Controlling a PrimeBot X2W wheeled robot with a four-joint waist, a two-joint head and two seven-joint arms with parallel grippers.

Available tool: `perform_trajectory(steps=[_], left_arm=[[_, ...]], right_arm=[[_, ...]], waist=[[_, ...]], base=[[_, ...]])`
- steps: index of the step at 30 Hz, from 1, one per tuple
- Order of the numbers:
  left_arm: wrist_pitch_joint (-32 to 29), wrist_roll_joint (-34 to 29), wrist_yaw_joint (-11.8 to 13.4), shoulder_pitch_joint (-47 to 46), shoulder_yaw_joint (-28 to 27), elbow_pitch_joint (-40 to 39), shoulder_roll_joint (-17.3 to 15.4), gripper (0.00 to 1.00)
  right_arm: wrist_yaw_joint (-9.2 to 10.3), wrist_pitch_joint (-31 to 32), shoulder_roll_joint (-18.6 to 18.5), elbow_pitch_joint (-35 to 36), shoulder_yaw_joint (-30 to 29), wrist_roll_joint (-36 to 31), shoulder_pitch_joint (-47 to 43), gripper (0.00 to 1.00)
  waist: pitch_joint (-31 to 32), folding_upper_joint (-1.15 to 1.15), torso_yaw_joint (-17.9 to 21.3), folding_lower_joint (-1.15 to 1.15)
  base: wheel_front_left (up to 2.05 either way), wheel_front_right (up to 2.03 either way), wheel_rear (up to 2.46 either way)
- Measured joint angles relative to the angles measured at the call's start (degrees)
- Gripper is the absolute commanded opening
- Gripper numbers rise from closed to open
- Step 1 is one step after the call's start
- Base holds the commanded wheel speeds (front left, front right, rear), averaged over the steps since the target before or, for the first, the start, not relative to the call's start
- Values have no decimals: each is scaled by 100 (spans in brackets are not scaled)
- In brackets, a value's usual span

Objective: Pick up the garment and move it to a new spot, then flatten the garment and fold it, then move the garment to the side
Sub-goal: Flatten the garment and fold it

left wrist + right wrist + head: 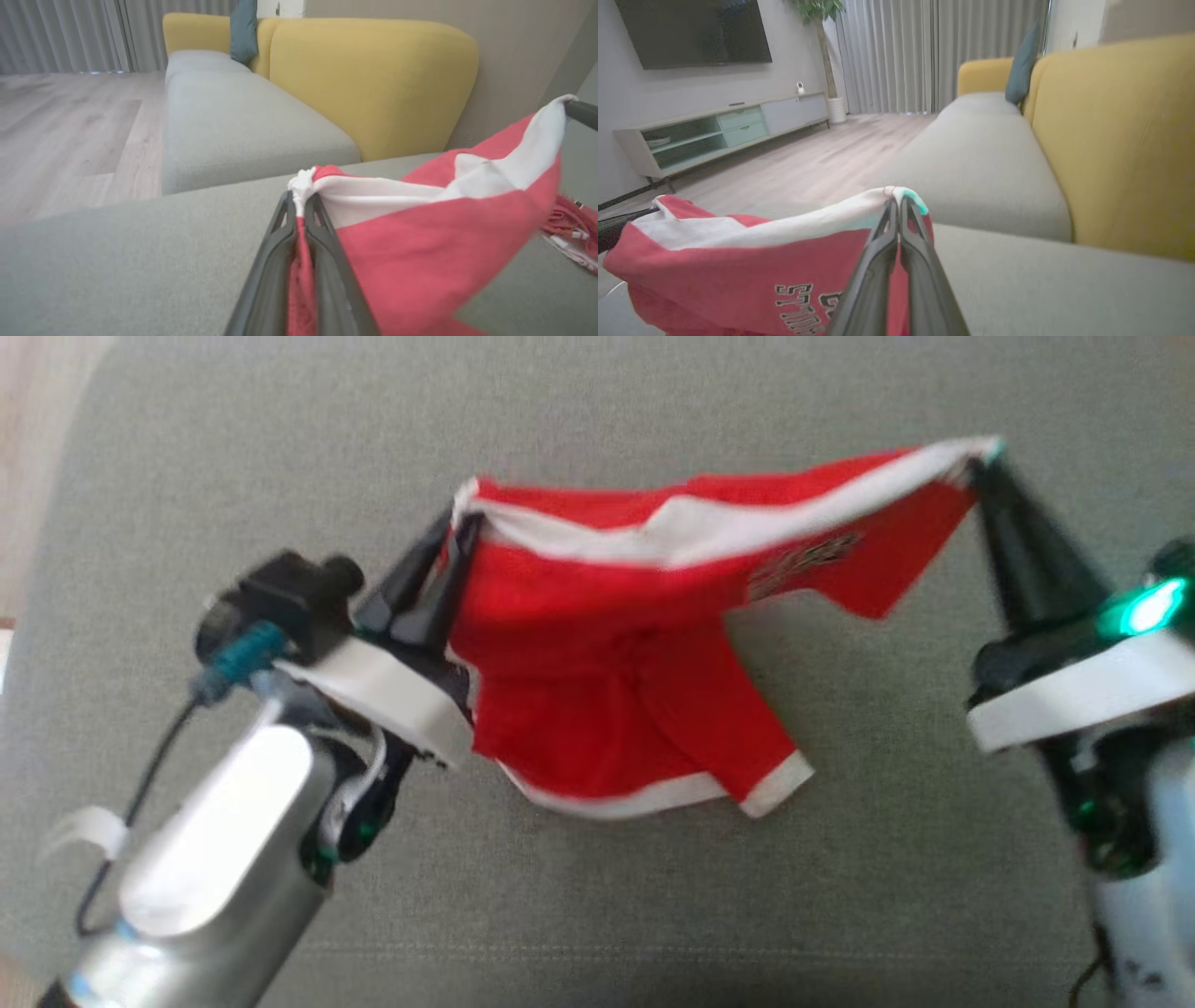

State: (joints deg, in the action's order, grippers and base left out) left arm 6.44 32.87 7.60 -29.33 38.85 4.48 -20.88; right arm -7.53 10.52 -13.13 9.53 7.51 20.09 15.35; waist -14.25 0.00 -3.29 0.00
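head view, arms spread wide, left end effector (457,527) and right end effector (978,462) each pinching red garment (579,644)

Left tool (456,523) — garment (607,653) — right tool (980,465), over cushion (597,915).

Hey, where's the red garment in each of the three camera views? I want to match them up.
Head view: the red garment hangs in the middle, strung between the left gripper and the right gripper.
Left wrist view: it spans the right half, pinched at bottom centre.
Right wrist view: it sits at the lower left, reaching to centre.
Shared landmark: its white band along the top edge.
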Motion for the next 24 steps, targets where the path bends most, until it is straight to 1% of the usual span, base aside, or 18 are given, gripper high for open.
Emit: perform_trajectory(steps=[3, 7, 10, 13, 16, 19, 22, 24], left_arm=[[-215, 0, 100, -134, -98, -452, -121, 0], [-513, 9, 119, -493, -318, -857, -328, 0], [-733, 8, 158, -846, -465, -1147, -467, 0], [-962, 13, 199, -1087, -511, -1296, -523, 0], [-1105, 159, 191, -1119, -545, -1322, -531, 0], [-1191, 321, 65, -1169, -537, -1129, -497, 0], [-1224, 415, -92, -1457, -517, -712, -352, 0], [-1223, 448, -218, -1829, -508, -293, -168, 0]], right_arm=[[0, 55, -88, 364, -149, -109, 214, 0], [0, 170, -240, 802, -365, -214, 558, 0], [0, 289, -279, 1033, -520, -241, 823, 0], [0, 400, -297, 1129, -623, -244, 935, 0], [0, 459, -294, 1096, -657, -223, 938, 0], [0, 487, -292, 884, -639, -113, 1023, 0], [0, 513, -298, 464, -572, 18, 1330, 0], [0, 510, -344, 68, -483, 113, 1732, 0]], waist=[[138, 0, 14, 0], [277, 0, 36, 0], [357, 0, 64, 0], [419, 0, 98, 0], [448, 0, 123, 0], [424, 0, 136, 0], [338, 0, 142, 0], [253, 0, 142, 0]], base=[[0, 0, 0], [0, 0, 0], [0, 0, 0], [0, 0, 0], [0, 0, 0], [0, 0, 0], [0, 0, 0], [0, 0, 0]])
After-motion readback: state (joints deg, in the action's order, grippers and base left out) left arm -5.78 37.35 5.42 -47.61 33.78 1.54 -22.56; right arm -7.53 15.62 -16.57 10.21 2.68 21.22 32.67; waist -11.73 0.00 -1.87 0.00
